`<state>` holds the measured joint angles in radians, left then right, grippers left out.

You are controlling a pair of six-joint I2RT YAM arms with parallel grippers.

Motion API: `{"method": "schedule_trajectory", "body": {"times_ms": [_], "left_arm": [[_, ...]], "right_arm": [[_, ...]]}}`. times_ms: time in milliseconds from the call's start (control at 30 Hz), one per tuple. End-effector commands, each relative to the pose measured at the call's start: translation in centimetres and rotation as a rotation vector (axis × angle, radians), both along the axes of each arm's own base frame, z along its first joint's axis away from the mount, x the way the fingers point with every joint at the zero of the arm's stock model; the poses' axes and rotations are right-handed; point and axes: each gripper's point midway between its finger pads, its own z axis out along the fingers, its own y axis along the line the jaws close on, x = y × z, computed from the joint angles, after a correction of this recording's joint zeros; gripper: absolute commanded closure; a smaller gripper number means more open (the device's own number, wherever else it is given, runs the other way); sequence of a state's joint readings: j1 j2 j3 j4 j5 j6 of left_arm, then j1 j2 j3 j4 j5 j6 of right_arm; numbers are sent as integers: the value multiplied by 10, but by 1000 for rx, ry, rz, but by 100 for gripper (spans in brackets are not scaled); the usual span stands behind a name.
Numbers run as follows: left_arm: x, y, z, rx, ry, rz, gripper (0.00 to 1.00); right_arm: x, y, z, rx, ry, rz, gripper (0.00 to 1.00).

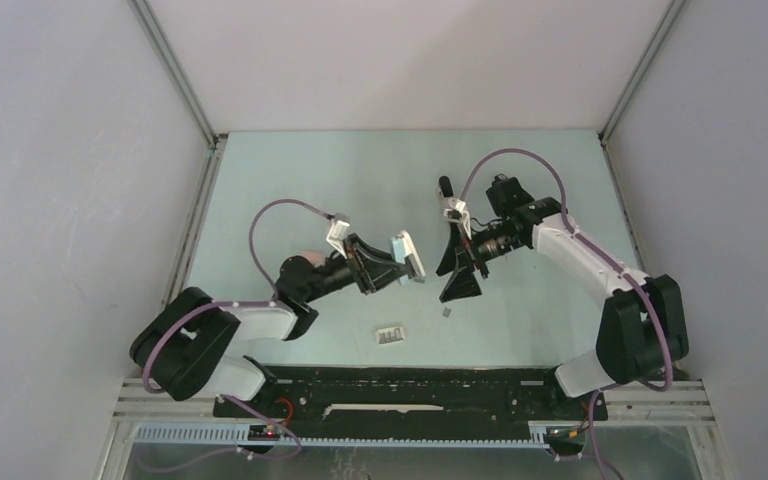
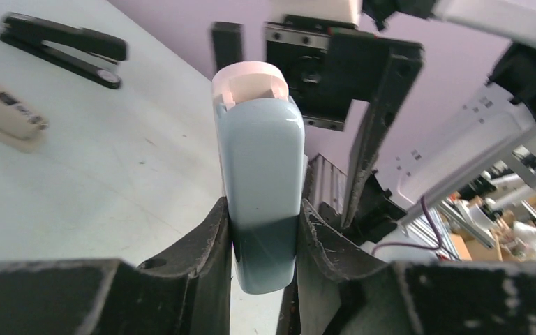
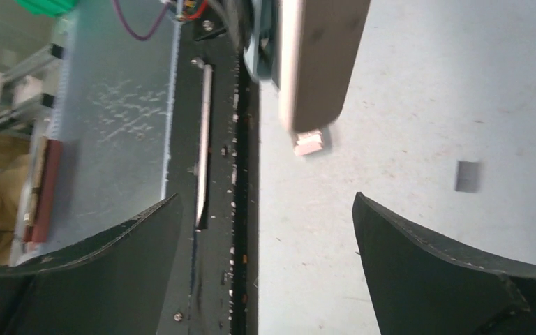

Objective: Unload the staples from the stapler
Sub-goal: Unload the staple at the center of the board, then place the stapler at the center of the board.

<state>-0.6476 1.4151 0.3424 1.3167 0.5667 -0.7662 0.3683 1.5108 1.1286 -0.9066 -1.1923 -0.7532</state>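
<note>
Top external view: the left gripper (image 1: 388, 265) clamps the pale blue stapler (image 1: 410, 257), long axis across the line to the wide-open right gripper (image 1: 460, 285); loose staples (image 1: 446, 312) lie on the table (image 1: 310, 180), nearest that gripper.

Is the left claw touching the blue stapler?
Touching. In the left wrist view, the left gripper has both fingers pressed against the sides of the stapler, with no gap.
</note>
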Motion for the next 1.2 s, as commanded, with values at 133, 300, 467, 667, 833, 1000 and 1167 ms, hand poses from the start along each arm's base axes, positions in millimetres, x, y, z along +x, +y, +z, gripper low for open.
{"method": "schedule_trajectory", "body": {"times_ms": [133,300,467,667,833,1000,1167], "left_arm": [[55,62,-26,98,205,262,100],[107,118,-59,407,415,586,100],[135,172,-68,588,560,794,100],[173,211,-70,786,679,948,100],[196,226,-92,886,774,945,100],[213,243,-118,961,854,941,100],[223,254,-135,1002,910,922,100]], "right_arm": [[44,-16,23,-122,-259,-256,0],[47,-22,52,-98,-302,-365,0],[41,-26,69,-49,-324,-411,0],[41,-35,68,-25,-324,-433,0],[41,-38,68,-18,-364,-444,0],[40,-37,65,-29,-375,-437,0],[40,-36,62,-39,-377,-428,0]]}}
